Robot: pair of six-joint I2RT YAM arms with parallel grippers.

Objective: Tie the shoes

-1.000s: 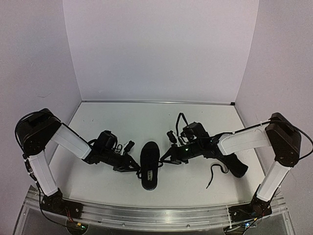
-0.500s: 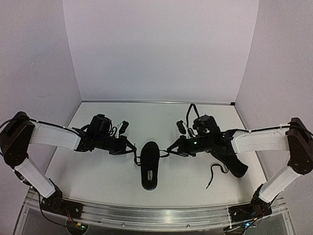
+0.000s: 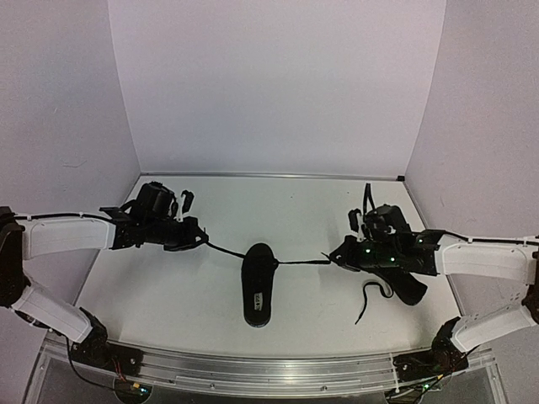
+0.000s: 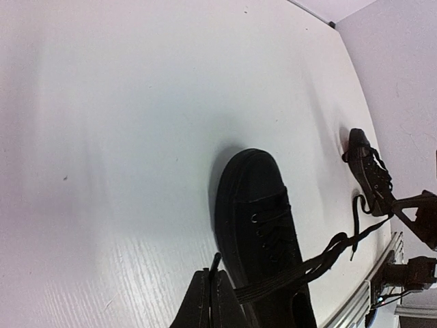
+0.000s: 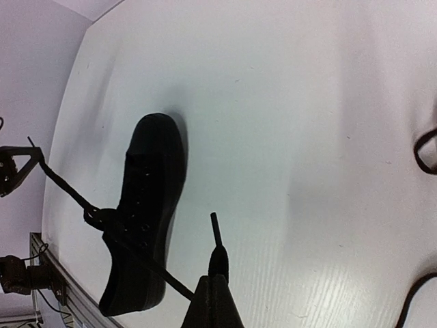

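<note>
A small black shoe [image 3: 258, 284] lies in the middle of the table, toe to the back. Its thin black laces run out taut to both sides. My left gripper [image 3: 200, 240] is shut on the left lace end, left of the shoe. My right gripper [image 3: 333, 256] is shut on the right lace end, right of the shoe. The shoe shows in the left wrist view [image 4: 263, 239] with the pinched lace [image 4: 214, 266] at the fingertips, and in the right wrist view [image 5: 147, 212] with the lace tip [image 5: 216, 236] sticking out of the shut jaws. The second black shoe [image 3: 406, 284] lies under my right arm.
A loose black lace [image 3: 369, 299] of the second shoe curls on the table near the front right. White walls close in the back and sides. A metal rail [image 3: 269, 370] runs along the near edge.
Both grippers have moved outward, away from the middle shoe, left to the left and right to the right. The laces have gone from slack to stretched taut.
</note>
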